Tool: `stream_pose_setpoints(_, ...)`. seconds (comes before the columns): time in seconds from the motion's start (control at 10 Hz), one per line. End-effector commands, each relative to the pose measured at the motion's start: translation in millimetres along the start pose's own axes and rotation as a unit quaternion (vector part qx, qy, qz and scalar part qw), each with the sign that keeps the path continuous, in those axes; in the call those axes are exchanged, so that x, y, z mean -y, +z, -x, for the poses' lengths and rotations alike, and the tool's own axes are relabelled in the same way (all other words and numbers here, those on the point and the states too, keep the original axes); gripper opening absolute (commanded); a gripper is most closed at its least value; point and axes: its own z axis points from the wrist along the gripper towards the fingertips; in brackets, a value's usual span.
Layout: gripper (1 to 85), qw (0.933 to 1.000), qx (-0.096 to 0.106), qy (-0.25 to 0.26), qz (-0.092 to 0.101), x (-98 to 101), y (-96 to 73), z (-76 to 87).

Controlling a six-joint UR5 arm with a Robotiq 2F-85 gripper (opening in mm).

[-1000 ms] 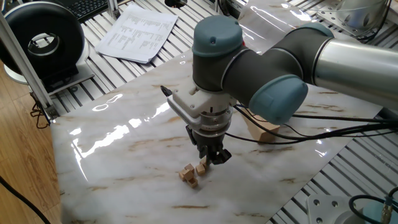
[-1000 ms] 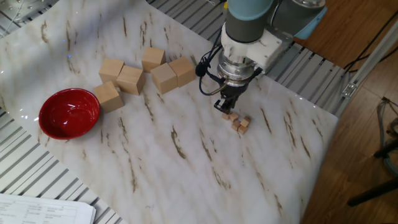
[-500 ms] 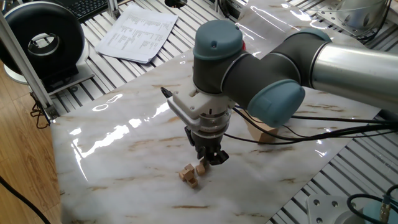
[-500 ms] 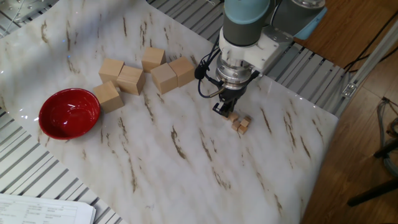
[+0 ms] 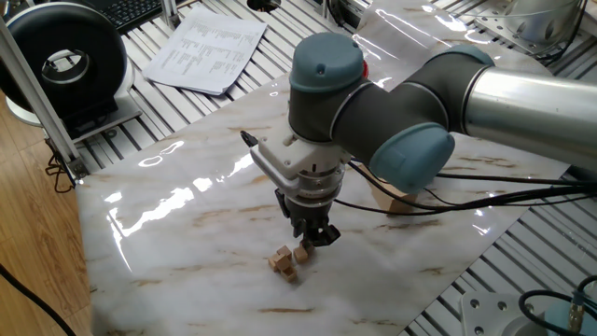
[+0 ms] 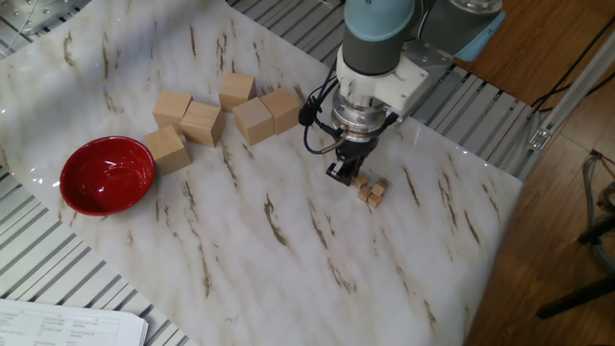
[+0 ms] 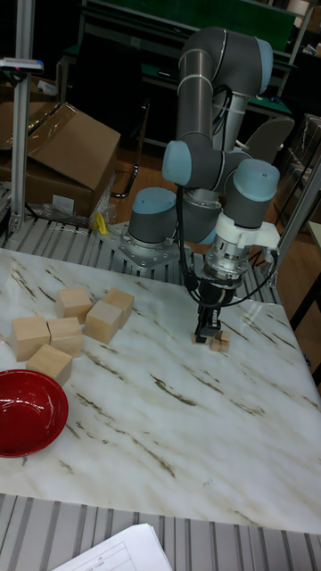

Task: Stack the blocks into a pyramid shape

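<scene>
End effector [image 5: 317, 237]: pointing straight down, tips right at the tiny cubes and just off the desk. The fingers are mostly closed; honestly can't tell if they're holding a cube, they're too small and dark.
Blocks [image 5: 287, 260]: little tan cubes bunched together on the marble, at least three visible, right beside the end effector tips, loosely clustered. Also seen in the other fixed view [image 6: 371, 190], near the desk's edge.
Desk [image 6: 240, 250]: glossy marble-look top.
Big wooden blocks [image 6: 223, 111]: six in a loose group, well apart from the cubes.
Red bowl [image 6: 107, 175]: just beside the big blocks.
</scene>
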Motion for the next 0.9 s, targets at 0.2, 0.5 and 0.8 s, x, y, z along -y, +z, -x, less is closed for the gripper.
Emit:
stream_pose_setpoints(0.2,24.3,0.9999,0.005,0.005,-0.008,4.1,1.9,-1.0)
stream_pose_setpoints(0.5,22.0,0.9998,0.009,0.017,-0.008,0.8,5.5,4.0)
stream_pose_setpoints(0.8,22.3,0.9994,0.023,0.023,-0.007,-3.5,11.5,6.4)
